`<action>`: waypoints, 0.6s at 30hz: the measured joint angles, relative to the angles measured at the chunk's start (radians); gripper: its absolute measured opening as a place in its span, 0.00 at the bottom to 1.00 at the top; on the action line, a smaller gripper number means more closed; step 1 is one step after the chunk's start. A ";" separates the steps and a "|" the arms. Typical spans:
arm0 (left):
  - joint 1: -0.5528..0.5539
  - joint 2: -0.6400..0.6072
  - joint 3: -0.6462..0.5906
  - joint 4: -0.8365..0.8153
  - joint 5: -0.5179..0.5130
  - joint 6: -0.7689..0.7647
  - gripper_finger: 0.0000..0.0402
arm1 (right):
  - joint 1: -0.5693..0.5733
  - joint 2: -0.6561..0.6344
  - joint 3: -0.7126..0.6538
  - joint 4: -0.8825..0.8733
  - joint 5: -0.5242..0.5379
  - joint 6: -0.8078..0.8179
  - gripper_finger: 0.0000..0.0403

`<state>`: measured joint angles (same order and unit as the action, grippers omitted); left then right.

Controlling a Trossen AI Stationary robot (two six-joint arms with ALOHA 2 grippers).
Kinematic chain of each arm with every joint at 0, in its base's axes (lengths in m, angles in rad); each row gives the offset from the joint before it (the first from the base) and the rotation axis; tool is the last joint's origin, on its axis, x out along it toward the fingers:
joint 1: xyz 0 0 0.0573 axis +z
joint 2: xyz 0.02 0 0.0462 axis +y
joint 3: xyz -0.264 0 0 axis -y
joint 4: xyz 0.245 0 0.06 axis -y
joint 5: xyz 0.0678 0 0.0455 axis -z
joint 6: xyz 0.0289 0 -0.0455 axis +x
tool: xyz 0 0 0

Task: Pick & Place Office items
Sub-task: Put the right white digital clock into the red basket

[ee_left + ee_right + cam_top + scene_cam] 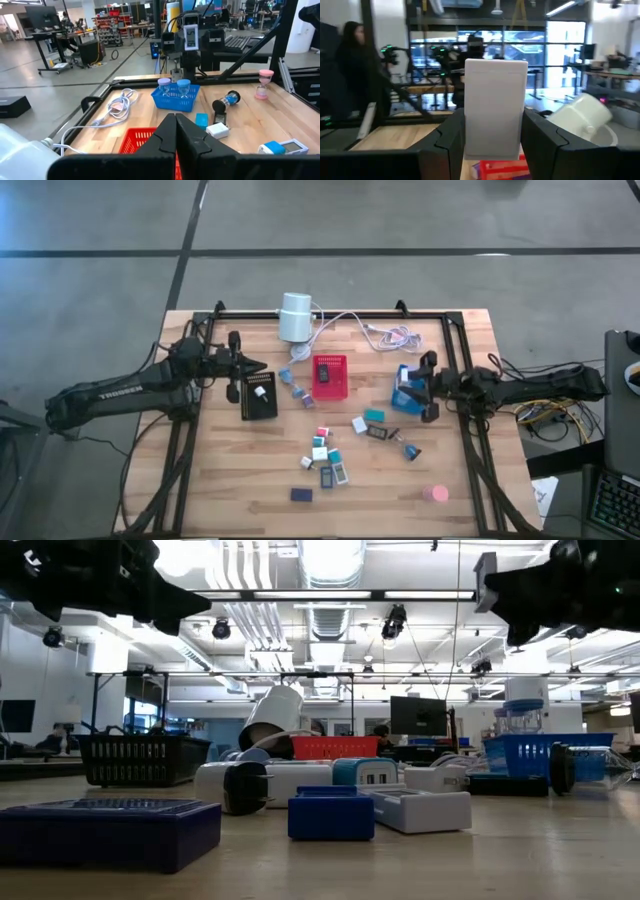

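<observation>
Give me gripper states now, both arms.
Left gripper: shut, empty, above the black tray.
Right gripper: shut on a white block, near the blue basket.

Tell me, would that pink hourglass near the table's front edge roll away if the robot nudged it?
Probably not while it stands as now: the pink hourglass seems to stand upright on the wooden table, so a nudge would likely slide it. Tipped onto its side, it could roll. It looks small and probably light, so even a gentle push may shift it.
</observation>
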<state>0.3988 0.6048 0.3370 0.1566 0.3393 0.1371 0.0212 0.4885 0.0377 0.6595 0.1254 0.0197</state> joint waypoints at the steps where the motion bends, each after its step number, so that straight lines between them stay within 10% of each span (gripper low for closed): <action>1: 0.000 0.000 0.000 0.000 0.000 0.000 0.01 | -0.001 0.000 0.023 -0.035 0.012 0.000 0.36; 18: -0.001 0.000 0.000 0.000 -0.002 -0.001 0.01 | -0.071 0.615 0.879 -1.026 0.223 0.002 0.36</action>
<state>0.3982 0.6048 0.3368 0.1566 0.3373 0.1364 -0.0501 1.1034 0.9170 -0.3660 0.3481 0.0220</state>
